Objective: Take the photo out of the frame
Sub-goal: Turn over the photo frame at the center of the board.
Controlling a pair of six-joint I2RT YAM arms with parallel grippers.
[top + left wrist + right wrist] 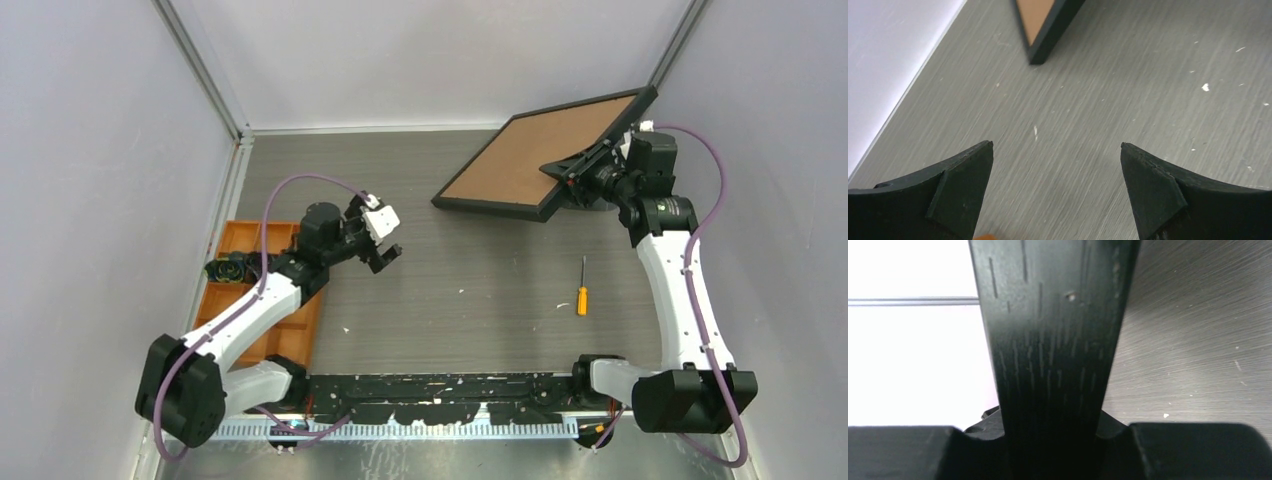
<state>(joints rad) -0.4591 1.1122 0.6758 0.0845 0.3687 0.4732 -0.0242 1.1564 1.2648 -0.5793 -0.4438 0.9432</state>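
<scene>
Gripping the frame (515, 165) at upper right, the right end effector (588, 163) holds it tilted, brown back up. Left end effector (384, 252) gapes wide; photo unseen, removal likely pending.

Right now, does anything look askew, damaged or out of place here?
The frame is askew: it lies brown back up and tilted, with its far right corner raised and its black border clamped in the right claw. Small white specks are scattered on the table. No damage is visible.
</scene>
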